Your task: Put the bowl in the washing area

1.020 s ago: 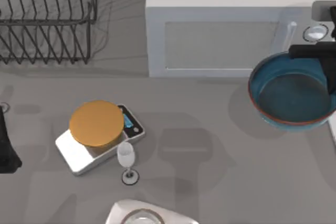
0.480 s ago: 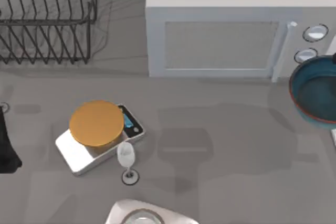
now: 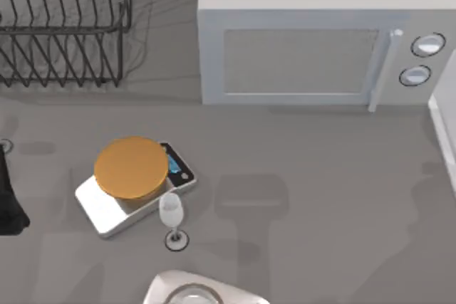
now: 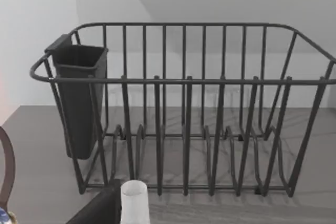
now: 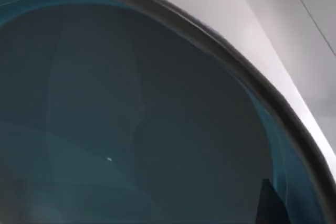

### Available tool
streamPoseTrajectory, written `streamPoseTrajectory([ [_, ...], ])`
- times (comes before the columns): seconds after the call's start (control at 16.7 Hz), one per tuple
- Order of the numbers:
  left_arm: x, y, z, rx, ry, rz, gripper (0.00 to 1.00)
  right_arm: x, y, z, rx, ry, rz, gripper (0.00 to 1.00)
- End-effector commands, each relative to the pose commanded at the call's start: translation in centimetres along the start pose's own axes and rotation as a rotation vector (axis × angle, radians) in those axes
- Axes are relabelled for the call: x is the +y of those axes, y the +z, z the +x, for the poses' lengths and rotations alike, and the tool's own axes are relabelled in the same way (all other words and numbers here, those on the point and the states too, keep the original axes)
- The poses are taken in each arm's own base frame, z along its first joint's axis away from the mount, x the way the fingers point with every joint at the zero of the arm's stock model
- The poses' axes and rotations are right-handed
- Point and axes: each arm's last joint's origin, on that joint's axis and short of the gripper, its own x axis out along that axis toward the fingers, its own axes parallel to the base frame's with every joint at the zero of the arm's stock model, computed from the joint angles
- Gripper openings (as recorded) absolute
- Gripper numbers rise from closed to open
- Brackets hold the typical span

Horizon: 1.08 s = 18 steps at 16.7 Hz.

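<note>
The deep blue bowl point(image 5: 131, 129) sits very close in the right wrist view, its inside and dark rim curving across the picture. A dark fingertip point(image 5: 272, 204) of my right gripper lies against the bowl's wall, and the gripper is shut on the bowl. My left arm point(image 3: 8, 197) is parked at the table's left edge.
A wire dish rack point(image 3: 64, 26) stands at the back left, also in the left wrist view point(image 4: 184, 108). A white microwave point(image 3: 313, 40) fills the back right. A scale point(image 3: 107, 208) carries an orange disc point(image 3: 132, 167), with a clear stemmed glass point(image 3: 172, 218) beside it. A white edge point(image 3: 445, 140) runs along the right.
The bowl, held by my right arm, has moved right and left the top view. My left arm has stayed still.
</note>
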Motion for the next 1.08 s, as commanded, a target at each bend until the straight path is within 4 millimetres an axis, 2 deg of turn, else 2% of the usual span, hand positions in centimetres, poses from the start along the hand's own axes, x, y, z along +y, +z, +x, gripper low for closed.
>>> streamPoseTrajectory([
  [0.12, 0.0, 0.0, 0.0, 0.000, 0.000, 0.000, 1.00, -2.2, 0.0, -0.1, -0.183, 0.023, -0.011, 0.00],
  [0.3, 0.0, 0.0, 0.0, 0.000, 0.000, 0.000, 1.00, -3.5, 0.0, -1.1, -0.445, 0.076, -0.087, 0.00],
  [0.54, 0.0, 0.0, 0.0, 0.000, 0.000, 0.000, 1.00, -2.7, 0.0, -3.0, -0.721, 0.182, -0.242, 0.00],
  [0.72, 0.0, 0.0, 0.0, 0.000, 0.000, 0.000, 1.00, -1.4, -0.1, -4.4, -0.855, 0.258, -0.341, 0.00],
  [0.9, 0.0, 0.0, 0.0, 0.000, 0.000, 0.000, 1.00, -0.6, -0.1, -5.0, -0.910, 0.301, -0.390, 0.00],
  [1.08, 0.0, 0.0, 0.0, 0.000, 0.000, 0.000, 1.00, -0.6, -0.2, -5.0, -0.911, 0.302, -0.391, 0.00],
])
